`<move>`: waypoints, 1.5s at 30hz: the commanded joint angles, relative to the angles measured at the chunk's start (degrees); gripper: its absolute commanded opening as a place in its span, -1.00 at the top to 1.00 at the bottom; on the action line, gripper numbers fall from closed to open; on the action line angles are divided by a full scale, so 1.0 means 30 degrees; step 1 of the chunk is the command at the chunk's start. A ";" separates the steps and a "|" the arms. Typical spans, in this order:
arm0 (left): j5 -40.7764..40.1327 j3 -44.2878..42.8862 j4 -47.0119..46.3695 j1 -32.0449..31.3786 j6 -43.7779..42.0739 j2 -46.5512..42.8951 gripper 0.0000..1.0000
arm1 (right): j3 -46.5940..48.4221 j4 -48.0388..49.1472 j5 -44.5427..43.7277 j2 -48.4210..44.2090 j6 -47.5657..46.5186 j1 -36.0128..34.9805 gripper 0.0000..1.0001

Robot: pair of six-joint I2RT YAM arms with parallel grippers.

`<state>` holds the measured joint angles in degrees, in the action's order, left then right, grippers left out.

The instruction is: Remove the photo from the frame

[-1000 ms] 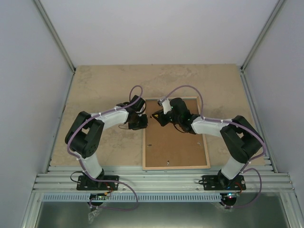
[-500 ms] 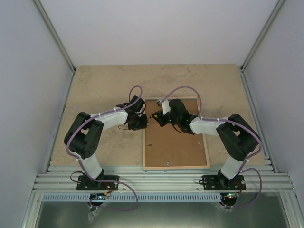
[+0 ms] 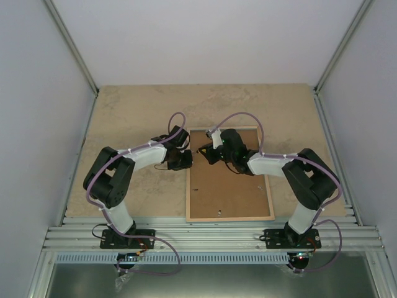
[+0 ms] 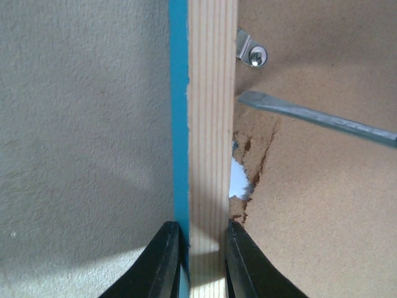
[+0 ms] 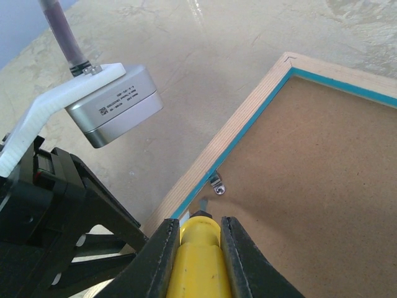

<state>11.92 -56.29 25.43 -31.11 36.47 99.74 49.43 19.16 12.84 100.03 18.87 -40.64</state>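
Frame (image 3: 229, 218) face down, backing board (image 3: 229, 186) covering it; left jaws clamping rim (image 4: 211, 124); right jaws gripping yellow-handled tool (image 5: 198, 261)

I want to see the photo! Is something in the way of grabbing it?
Yes. The frame lies face down, and the brown backing board fills its opening, so the photo is out of sight. A metal clip sits at the left rim. The right fingers hold a yellow-handled tool there.

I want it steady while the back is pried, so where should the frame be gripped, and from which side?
Its left rail, from straight above: the frame lies flat, face down, and that narrow wood rail stands proud of the backing board, so both sides are reachable. The left tool straddles it.
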 commanded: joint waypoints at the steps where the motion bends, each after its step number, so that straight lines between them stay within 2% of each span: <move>1: 0.1103 0.0688 0.0647 -0.0187 0.0287 0.0120 0.68 | 0.0530 0.0530 -0.0261 0.0627 0.0172 -0.0061 0.99; 13: 0.1110 0.0764 0.0563 -0.0187 0.0294 0.0008 0.68 | 0.1043 0.0678 -0.0834 0.1395 0.0234 -0.0063 0.99; 45: 0.1052 0.1472 0.0107 -0.0180 0.1203 -0.0256 0.68 | 0.0349 0.0216 -0.3871 -0.0060 0.0826 -0.0025 0.99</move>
<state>11.92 -54.13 22.68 -31.11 37.98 98.59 50.92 20.27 3.68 101.36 20.84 -40.91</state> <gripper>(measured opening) 0.191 0.175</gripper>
